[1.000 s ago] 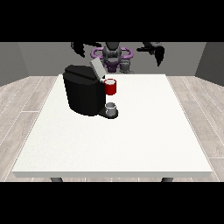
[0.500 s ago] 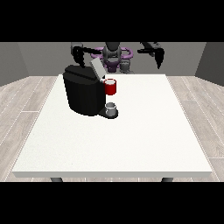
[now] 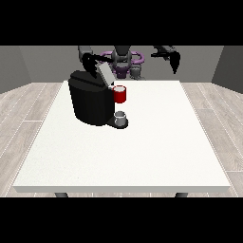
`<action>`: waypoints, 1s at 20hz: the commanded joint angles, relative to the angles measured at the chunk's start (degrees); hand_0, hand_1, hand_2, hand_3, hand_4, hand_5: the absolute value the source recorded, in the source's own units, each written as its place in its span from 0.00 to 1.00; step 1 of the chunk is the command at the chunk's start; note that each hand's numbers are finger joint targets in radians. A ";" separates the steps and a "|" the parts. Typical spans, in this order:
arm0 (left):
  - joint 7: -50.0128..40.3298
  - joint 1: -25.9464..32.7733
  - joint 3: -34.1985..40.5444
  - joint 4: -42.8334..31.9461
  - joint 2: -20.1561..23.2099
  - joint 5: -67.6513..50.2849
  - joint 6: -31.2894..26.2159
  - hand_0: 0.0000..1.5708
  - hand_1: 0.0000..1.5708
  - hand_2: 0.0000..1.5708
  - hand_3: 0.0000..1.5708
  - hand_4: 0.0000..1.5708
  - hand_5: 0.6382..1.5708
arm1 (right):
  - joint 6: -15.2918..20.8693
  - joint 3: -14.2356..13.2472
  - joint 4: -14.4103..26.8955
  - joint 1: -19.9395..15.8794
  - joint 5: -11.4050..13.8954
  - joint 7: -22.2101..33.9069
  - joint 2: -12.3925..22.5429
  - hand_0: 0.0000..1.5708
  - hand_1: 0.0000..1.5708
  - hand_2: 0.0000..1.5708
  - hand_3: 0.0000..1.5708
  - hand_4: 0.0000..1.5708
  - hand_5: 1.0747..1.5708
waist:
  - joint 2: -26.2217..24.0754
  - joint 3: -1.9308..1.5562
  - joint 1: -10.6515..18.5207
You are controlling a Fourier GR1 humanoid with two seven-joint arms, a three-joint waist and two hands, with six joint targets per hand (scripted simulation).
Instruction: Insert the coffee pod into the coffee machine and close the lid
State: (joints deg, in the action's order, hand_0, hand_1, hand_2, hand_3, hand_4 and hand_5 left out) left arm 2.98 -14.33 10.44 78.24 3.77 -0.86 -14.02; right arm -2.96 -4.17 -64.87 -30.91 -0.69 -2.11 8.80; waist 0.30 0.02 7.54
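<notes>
On the big white table [image 3: 142,156] stands the black coffee machine [image 3: 90,102], toward the side of the view's left and in the far half of the table. I look for words or a brand name on it, but I can find none that I can read. At the front of the machine sits a red thing at the machine [image 3: 120,94], and under that, on the machine's low base, is a small grey thing [image 3: 120,116]. I cannot tell if that grey thing is the coffee pod, so I will not call it that. A grey lid [image 3: 105,74] tilts up from the top of the machine, so the lid is not shut. My hand at the view's left [image 3: 88,62] is up behind the top of the machine, just beside the raised lid, and well above the small grey thing. It is so dark and small that I cannot tell how its fingers lie. My hand at the view's right [image 3: 174,60] hangs in the air past the far edge of the table, well apart from the machine. Its fingers point down and look loose, and it holds nothing. My purple and grey body [image 3: 124,61] shows between my two arms.
</notes>
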 commanded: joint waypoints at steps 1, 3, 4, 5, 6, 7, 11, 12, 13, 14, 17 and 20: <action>2.70 -0.56 -0.43 0.15 -0.24 0.69 2.48 0.00 0.00 0.00 0.00 0.00 1.00 | -0.23 -0.06 2.30 -3.79 0.40 -0.05 -0.55 0.00 0.00 0.00 0.00 0.00 1.00 | 2.73 -0.02 -1.05; -0.79 -2.21 1.19 2.02 3.08 -2.36 -0.94 0.00 0.00 0.00 0.00 0.00 1.00 | -1.47 -2.57 4.54 -5.26 -0.41 -1.28 2.19 0.00 0.00 0.00 0.00 0.00 1.00 | 3.91 -0.02 0.52; -0.33 -0.21 -0.66 3.23 0.60 -0.95 1.76 0.00 0.00 0.00 0.00 0.00 1.00 | -0.68 -1.75 5.33 -5.15 0.85 -2.26 1.40 0.00 0.00 0.00 0.00 0.03 1.00 | 2.99 -0.02 0.40; -0.62 -1.54 -2.80 4.21 -1.71 0.00 2.74 0.00 0.00 0.00 0.00 0.08 1.00 | -2.66 -3.18 6.80 -5.76 -0.13 -5.10 3.29 0.00 0.00 0.00 0.00 0.00 1.00 | 5.35 -0.03 1.14; -0.36 -1.92 0.66 0.70 2.01 -0.22 2.96 0.00 0.00 0.00 0.00 0.00 1.00 | -1.31 -0.69 3.73 -6.27 0.84 -0.13 1.04 0.00 0.00 0.00 0.00 0.00 1.00 | 3.10 -0.01 -1.29; 0.80 -1.41 0.54 0.35 2.17 -1.10 1.69 0.00 0.00 0.00 0.00 0.00 1.00 | 0.31 0.47 3.94 -6.50 1.62 0.29 -1.15 0.00 0.00 0.00 0.00 0.00 1.00 | 3.01 -0.01 -0.95; 3.81 -0.28 1.76 -1.08 3.66 -1.11 1.45 0.00 0.00 0.00 0.00 0.00 1.00 | -0.60 0.65 4.73 -5.85 2.15 -3.17 -1.15 0.00 0.00 0.00 0.00 0.00 1.00 | 4.64 -0.01 -1.03; 3.16 1.92 -1.40 0.79 1.34 1.20 2.97 0.00 0.00 0.00 0.00 0.00 1.00 | -1.89 -0.52 5.94 -6.84 1.55 -2.27 0.55 0.00 0.00 0.00 0.00 0.00 1.00 | 3.79 -0.02 -0.14; 0.60 -1.13 1.23 -0.02 2.93 -1.97 2.13 0.00 0.00 0.00 0.00 0.00 1.00 | -1.21 0.31 5.73 -7.65 2.06 -1.34 -0.55 0.00 0.00 0.00 0.00 0.00 1.00 | 3.82 -0.01 -0.51; -0.95 0.76 -1.44 2.00 0.83 -1.34 2.17 0.00 0.00 0.00 0.00 0.00 1.00 | 1.41 1.70 6.40 -5.16 3.71 -3.01 -3.07 0.00 0.00 0.00 0.00 0.00 1.00 | 2.43 -0.02 0.25; 1.15 -1.00 0.25 -0.73 2.37 -0.94 3.55 0.00 0.00 0.00 0.00 0.00 1.00 | -2.14 0.74 5.50 -8.83 2.24 -0.37 -0.58 0.00 0.00 0.00 0.00 0.00 1.00 | 3.12 -0.01 -1.72; -0.80 0.14 -1.44 2.52 1.64 -1.63 2.58 0.00 0.00 0.00 0.00 0.00 1.00 | -0.93 0.09 8.39 -9.24 3.81 -4.27 0.24 0.00 0.00 0.00 0.00 0.07 1.00 | 4.09 -0.03 1.57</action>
State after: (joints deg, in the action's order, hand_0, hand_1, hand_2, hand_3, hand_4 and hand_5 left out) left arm 3.93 -14.40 10.08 78.59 6.07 -1.97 -11.67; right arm -3.02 -4.02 -59.27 -38.93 2.19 -4.97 8.14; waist 3.55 0.08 7.09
